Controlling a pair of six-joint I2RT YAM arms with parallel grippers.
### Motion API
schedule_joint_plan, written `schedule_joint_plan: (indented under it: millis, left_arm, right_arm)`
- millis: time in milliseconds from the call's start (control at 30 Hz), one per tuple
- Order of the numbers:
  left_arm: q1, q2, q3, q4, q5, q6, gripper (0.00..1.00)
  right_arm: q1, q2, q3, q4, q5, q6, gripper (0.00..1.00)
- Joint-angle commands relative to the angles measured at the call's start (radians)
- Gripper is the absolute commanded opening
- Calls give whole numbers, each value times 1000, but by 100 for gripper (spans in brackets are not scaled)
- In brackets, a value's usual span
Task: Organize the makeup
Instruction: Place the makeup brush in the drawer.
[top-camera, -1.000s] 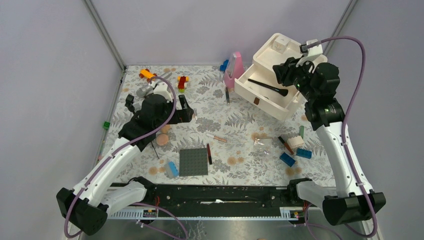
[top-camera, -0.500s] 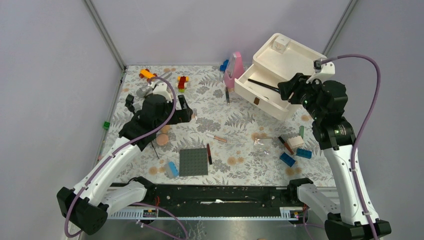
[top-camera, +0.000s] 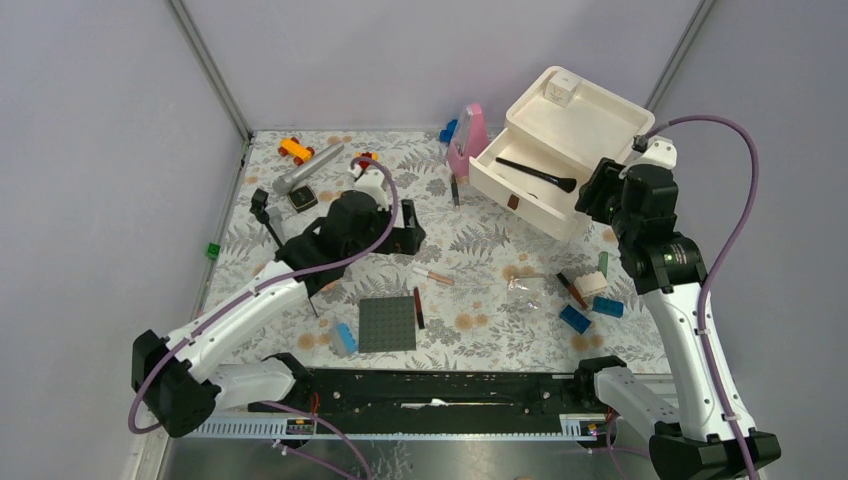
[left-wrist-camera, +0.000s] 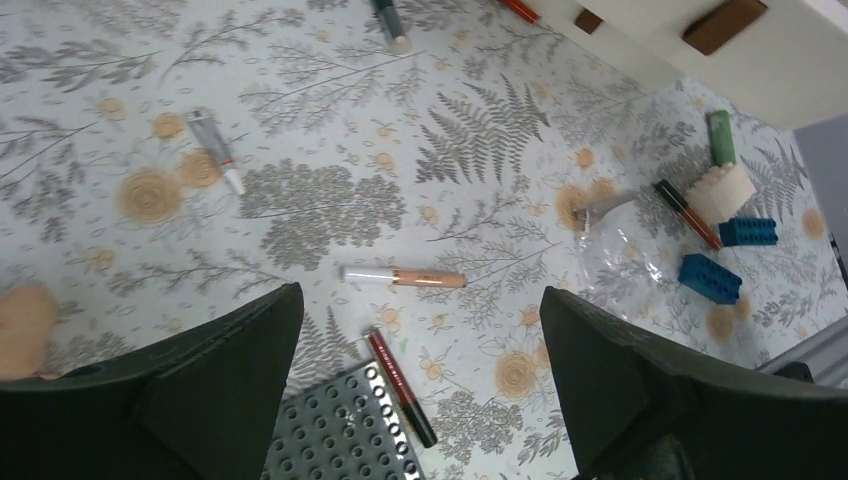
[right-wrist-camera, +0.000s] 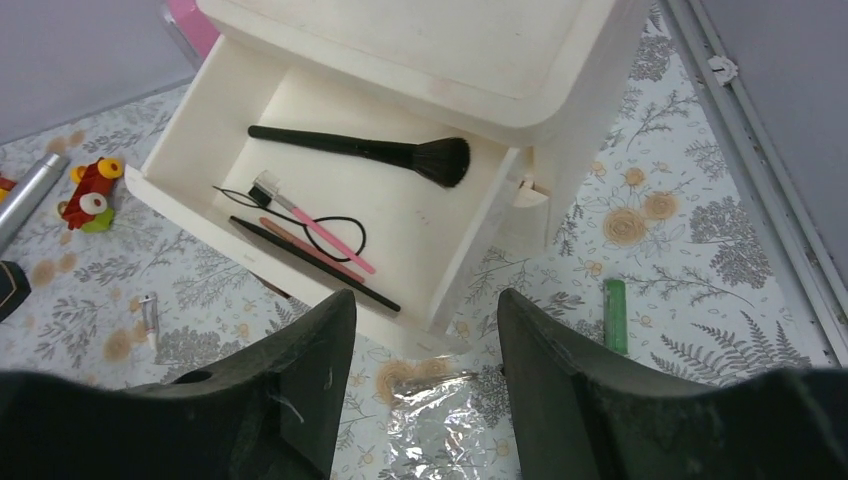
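1 pale pink stick (left-wrist-camera: 405, 276) near left pincer (left-wrist-camera: 420, 302)

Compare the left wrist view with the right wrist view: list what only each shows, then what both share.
Only the left wrist view shows the peach stick, the red-and-black stick beside the grey studded plate, the sponge block and two blue bricks. Only the right wrist view shows the open drawer's inside: the black brush and thinner tools. Both show the white drawer unit, the green stick and the crinkled clear wrapper.
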Motion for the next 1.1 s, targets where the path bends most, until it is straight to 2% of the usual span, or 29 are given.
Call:
schedule_joint_plan:
  millis: [0, 367, 767, 933, 1067]
  left_arm:
    - [-59, 41, 55, 109, -57, 12, 99]
    - [-71, 52, 0, 142, -183, 10, 99]
    - [-61, 91, -18, 185, -263, -38, 99]
    - [-61, 104, -37, 221, -191, -35, 99]
    - [-62, 127, -60, 246, -127, -41, 99]
  right_arm:
    - [1, 18, 74, -36, 81, 17, 61]
    - [1, 32, 90, -41, 62, 16, 62]
    - [1, 63, 107, -73, 135, -7, 63]
    - [2, 37, 84, -61, 214, -5, 63]
    - [1, 38, 79, -93, 182, -2, 64]
